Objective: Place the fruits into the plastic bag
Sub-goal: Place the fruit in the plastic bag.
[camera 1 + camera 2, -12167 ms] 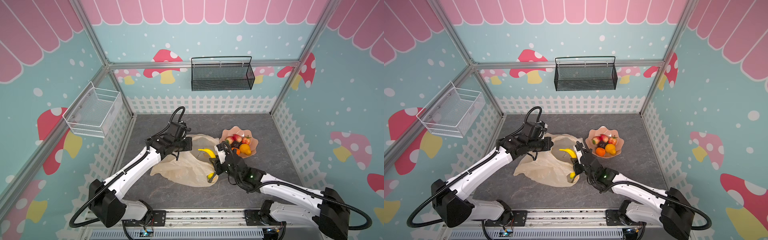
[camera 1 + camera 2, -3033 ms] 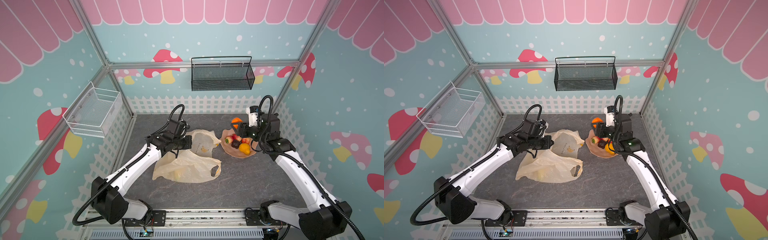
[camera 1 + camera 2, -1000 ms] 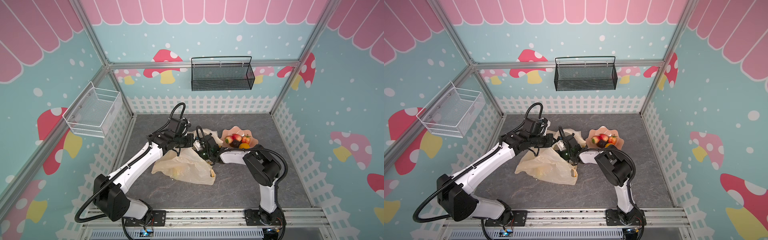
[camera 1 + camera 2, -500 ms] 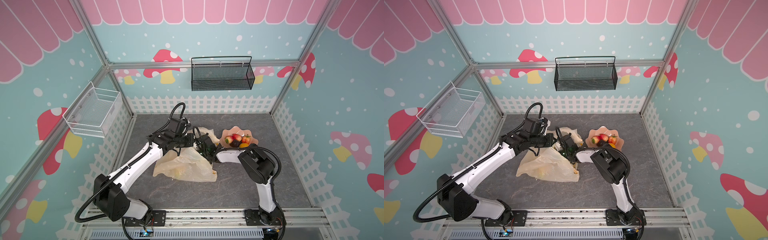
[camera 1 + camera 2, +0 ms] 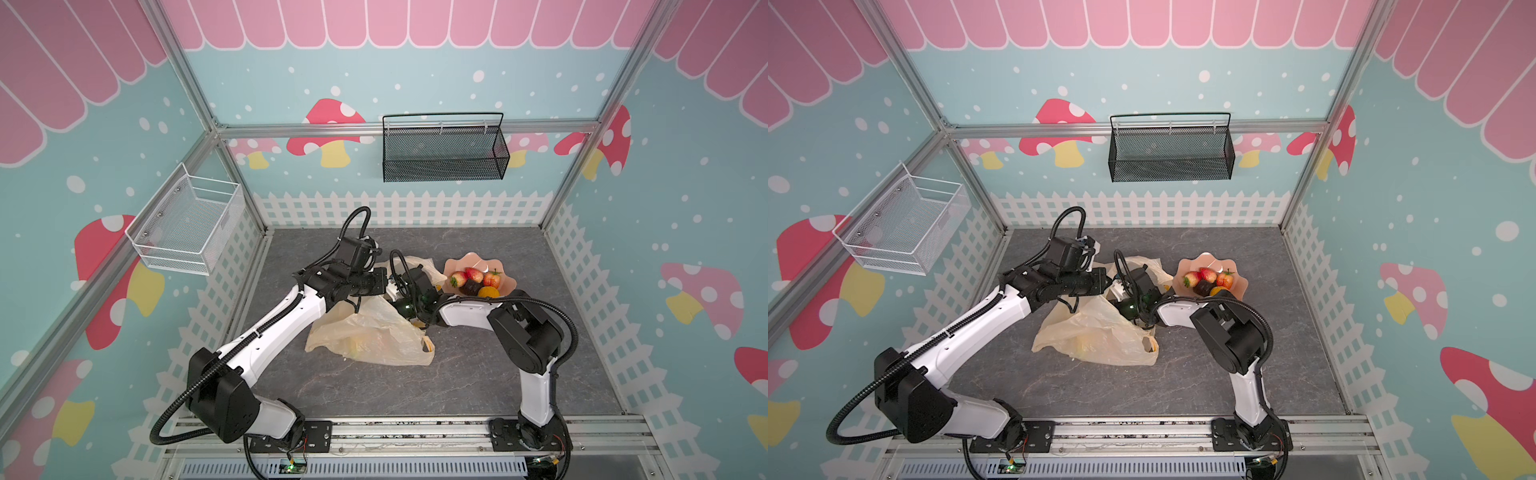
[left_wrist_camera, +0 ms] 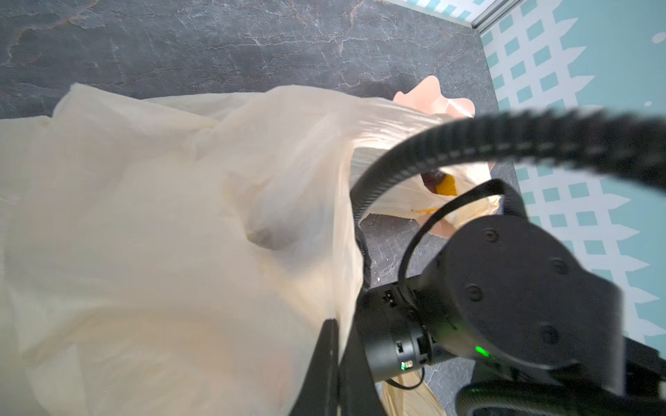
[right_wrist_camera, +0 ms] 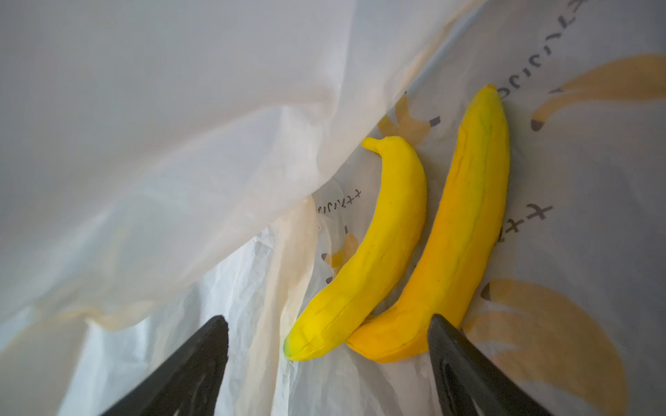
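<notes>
Left gripper (image 6: 335, 331) pinches the rim of the thin, crinkly cream-yellow plastic bag (image 5: 374, 332), lifting its mouth open so the other arm can enter. Right gripper (image 7: 326, 320) reaches inside, fingers spread, holding nothing; two yellow toy bananas (image 7: 389, 234) lie just beyond its fingertips. Other red and purple toy fruits (image 5: 473, 276) sit in a pink scalloped bowl (image 5: 478, 262), behind that wrist.

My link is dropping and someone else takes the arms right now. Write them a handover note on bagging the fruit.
Left gripper: shut on the thin crinkly cream-yellow plastic bag near its mouth, holding it raised.
Right gripper: open, empty, inside the bag.
Done: a bright yellow toy banana and a deeper orange-yellow toy banana lie side by side in the bag.
Left: red green-leafed toy fruits, a dark purple fruit and a yellow-orange fruit sit in the pink scalloped bowl; bag them.
</notes>
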Available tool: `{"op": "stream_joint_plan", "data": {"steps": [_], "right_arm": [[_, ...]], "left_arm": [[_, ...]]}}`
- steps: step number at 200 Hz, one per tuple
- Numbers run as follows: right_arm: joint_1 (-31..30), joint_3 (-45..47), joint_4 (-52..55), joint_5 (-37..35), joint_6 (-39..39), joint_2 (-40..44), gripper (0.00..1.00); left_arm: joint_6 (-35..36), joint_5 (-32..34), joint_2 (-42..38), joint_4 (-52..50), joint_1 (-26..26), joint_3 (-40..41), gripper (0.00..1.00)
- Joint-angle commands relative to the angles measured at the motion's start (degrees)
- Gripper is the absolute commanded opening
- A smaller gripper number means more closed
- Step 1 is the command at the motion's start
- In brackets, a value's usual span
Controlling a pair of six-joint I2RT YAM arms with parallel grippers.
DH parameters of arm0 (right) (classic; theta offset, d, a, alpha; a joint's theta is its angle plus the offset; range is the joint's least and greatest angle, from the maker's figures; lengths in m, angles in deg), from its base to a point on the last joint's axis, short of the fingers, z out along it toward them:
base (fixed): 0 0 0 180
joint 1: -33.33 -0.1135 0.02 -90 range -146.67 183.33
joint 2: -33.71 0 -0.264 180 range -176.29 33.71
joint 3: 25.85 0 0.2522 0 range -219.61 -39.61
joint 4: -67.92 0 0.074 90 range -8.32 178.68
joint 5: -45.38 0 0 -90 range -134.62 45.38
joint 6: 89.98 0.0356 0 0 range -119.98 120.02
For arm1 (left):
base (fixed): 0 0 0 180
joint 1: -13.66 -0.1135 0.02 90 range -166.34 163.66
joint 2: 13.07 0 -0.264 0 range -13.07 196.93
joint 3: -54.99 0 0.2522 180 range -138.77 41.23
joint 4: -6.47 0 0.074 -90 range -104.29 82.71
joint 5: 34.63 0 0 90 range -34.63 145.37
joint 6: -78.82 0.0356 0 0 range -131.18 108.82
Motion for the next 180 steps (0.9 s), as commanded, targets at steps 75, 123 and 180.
{"op": "stream_joint_plan", "data": {"steps": [75, 123, 180], "right_arm": [[2.03, 2.59, 7.47, -4.20, -5.79, 10.78, 0.89], [3.15, 5.56, 13.14, -8.98, -8.46, 18.26, 0.89], [4.62, 6.15, 20.14, -13.93, -12.80, 26.96, 0.88]], "left_arm": [[-0.22, 2.46, -1.64, -0.71, 0.02, 1.48, 0.00], [-0.23, 2.96, -1.62, -0.92, -0.27, 1.53, 0.00], [0.04, 2.29, -0.50, -0.87, -0.51, 0.79, 0.00]]}}
